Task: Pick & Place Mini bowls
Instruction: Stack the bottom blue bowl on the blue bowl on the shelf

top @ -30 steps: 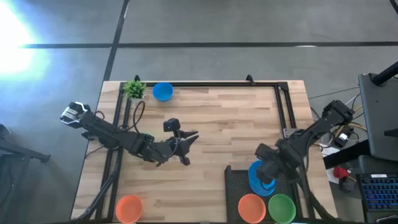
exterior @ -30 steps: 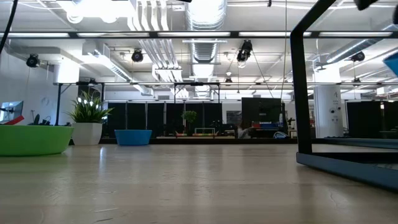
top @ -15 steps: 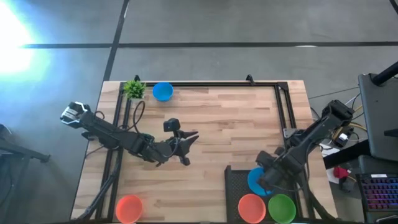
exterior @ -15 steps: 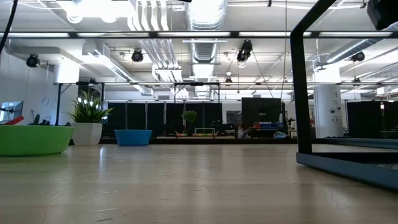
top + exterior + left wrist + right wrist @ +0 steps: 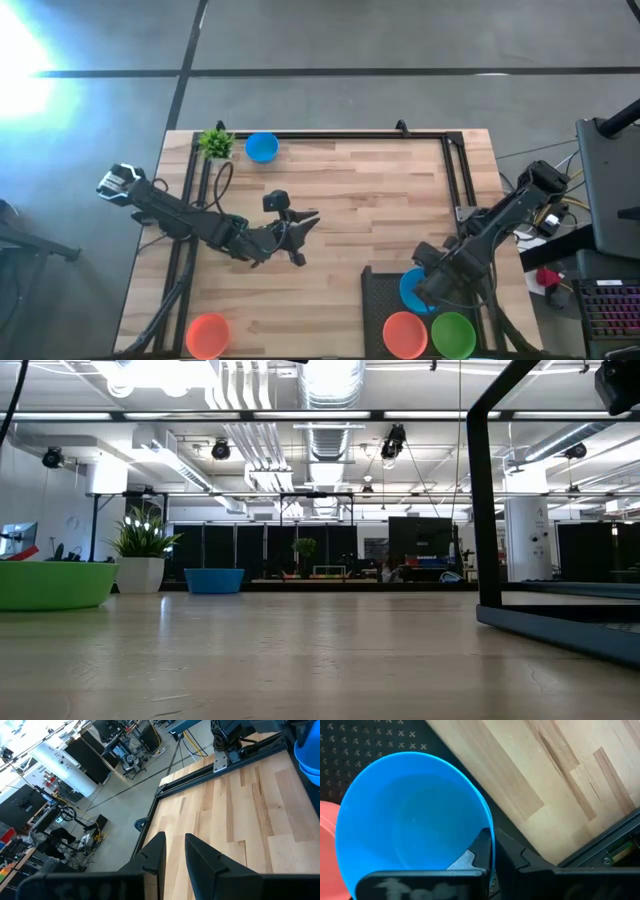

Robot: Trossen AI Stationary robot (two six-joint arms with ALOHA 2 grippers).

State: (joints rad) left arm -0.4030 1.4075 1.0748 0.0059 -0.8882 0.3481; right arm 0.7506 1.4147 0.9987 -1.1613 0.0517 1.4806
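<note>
In the high view my right gripper (image 5: 428,290) is shut on a blue mini bowl (image 5: 410,290) over a dark perforated tray (image 5: 378,290) at the table's near right. An orange bowl (image 5: 404,332) and a green bowl (image 5: 453,334) sit in the tray nearer the edge. Another orange bowl (image 5: 208,335) rests near the near left corner, and another blue bowl (image 5: 261,147) rests at the far edge. My left gripper (image 5: 303,235) hovers open over mid-table and touches nothing. The low view shows a green bowl (image 5: 50,585) and the far blue bowl (image 5: 213,580). My right gripper (image 5: 492,837) pinches the blue bowl's rim (image 5: 487,817), one finger inside the bowl and one outside. The bowl (image 5: 415,825) opens toward the wrist camera above the tray (image 5: 375,740), beside the orange bowl (image 5: 326,835). I cannot tell whether its underside touches the tray.
A small potted plant (image 5: 215,142) stands at the far left corner beside the blue bowl. A black metal frame (image 5: 455,170) runs along the far and right sides of the table. Bare wood (image 5: 380,210) lies between the two arms.
My right gripper has carried the blue bowl a little toward the table's near edge, over the tray, and the bowl has left the low view's right edge. My left arm has kept still.
</note>
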